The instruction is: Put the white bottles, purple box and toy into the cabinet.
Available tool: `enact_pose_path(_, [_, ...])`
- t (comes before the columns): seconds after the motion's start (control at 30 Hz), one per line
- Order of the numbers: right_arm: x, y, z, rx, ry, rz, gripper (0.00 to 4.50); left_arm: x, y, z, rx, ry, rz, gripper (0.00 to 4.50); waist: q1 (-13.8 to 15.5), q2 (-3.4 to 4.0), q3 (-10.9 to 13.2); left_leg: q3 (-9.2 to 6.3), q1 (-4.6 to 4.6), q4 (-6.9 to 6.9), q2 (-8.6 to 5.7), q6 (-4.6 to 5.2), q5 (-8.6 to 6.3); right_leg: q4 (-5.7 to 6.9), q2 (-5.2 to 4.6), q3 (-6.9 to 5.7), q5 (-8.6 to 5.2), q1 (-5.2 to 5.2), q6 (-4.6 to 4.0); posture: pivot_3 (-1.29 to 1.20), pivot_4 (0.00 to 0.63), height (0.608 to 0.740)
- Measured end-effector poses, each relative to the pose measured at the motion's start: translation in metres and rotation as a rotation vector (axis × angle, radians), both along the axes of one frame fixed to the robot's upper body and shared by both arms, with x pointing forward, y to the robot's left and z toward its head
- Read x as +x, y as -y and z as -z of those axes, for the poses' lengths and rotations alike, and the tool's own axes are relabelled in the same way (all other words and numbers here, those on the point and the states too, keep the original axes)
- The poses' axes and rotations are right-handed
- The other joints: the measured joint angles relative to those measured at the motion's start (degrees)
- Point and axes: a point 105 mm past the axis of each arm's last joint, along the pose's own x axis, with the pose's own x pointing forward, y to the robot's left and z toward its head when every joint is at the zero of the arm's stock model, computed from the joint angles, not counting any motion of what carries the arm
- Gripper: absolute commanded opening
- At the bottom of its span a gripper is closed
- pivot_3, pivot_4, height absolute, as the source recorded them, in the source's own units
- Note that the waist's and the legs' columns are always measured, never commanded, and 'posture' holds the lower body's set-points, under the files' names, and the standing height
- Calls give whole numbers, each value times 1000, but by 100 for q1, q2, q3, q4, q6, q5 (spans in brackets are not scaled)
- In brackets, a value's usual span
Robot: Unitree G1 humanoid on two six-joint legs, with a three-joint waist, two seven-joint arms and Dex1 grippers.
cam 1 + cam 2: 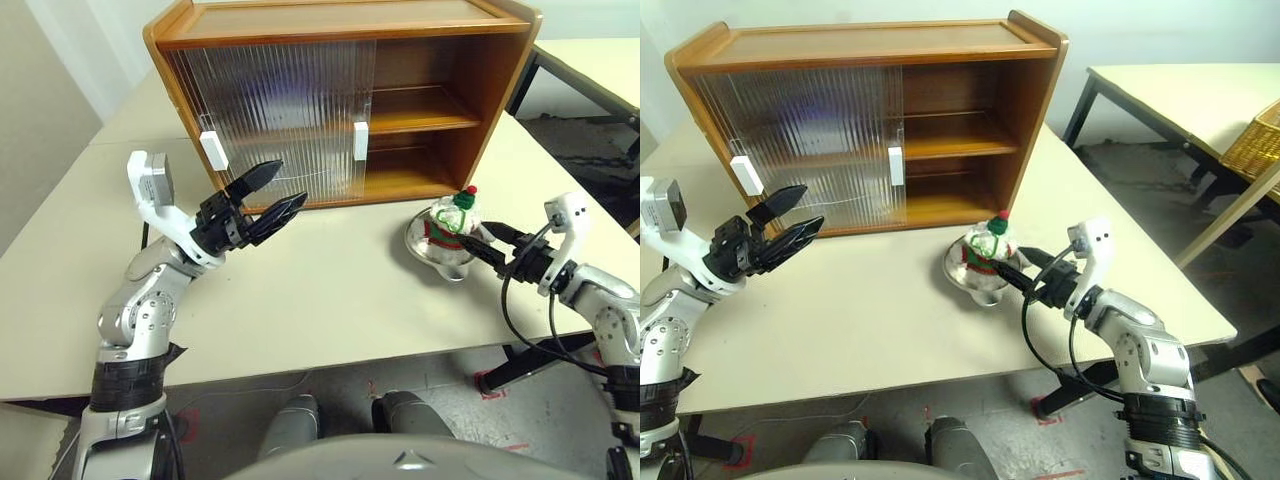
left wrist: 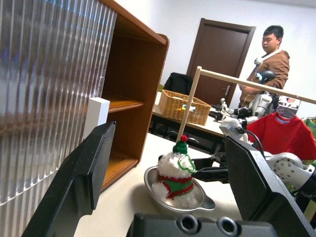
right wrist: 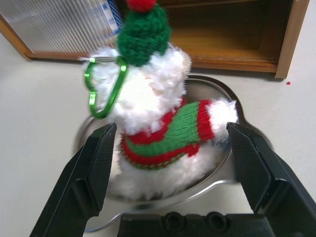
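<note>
While seated in bowl point(image 3: 197, 94), toy point(image 3: 158, 123) stands upright, bobble up.

Four views: a stereo head pair looking down, plus two wrist cameras set low and close.

Both head eyes look forward and down over the table point(image 1: 330, 290), sharing the cabinet point(image 1: 340, 95) at its far edge and the toy point(image 1: 452, 232) in the metal bowl point(image 1: 425, 250) nearer the right edge. Left wrist camera sits near table level just beside the cabinet's ribbed door point(image 2: 44, 89), facing across to the same toy and a person point(image 2: 269, 57) beyond. Right wrist camera is very close to the toy, facing the cabinet's open lower shelf point(image 3: 232, 47).
</note>
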Motion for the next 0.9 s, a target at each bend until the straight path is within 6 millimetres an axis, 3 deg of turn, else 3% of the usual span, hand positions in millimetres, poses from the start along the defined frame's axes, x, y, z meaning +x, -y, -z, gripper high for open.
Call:
enact_pose_path(0.53, [16,-13,1,-11,19,-7,4482,-3,-3,1,15,-4,-23,4500,74,-3,7,-5,3,-3,0,-6,-5,3,0,-1,-10,2,-1,-29,64,740])
enact_pose_path(0.63, [17,-15,0,-8,18,-11,3550,-3,-3,1,21,-4,-25,4500,80,-3,8,-5,2,-4,0,-7,-6,2,0,-1,-12,2,-3,-29,64,740])
enact_pose_path(0.9, [20,-16,-4,-9,30,-16,544,-2,-4,1,21,-4,-27,4500,87,-5,12,-6,1,-6,0,-11,-8,1,0,-1,-16,1,-9,-27,62,740])
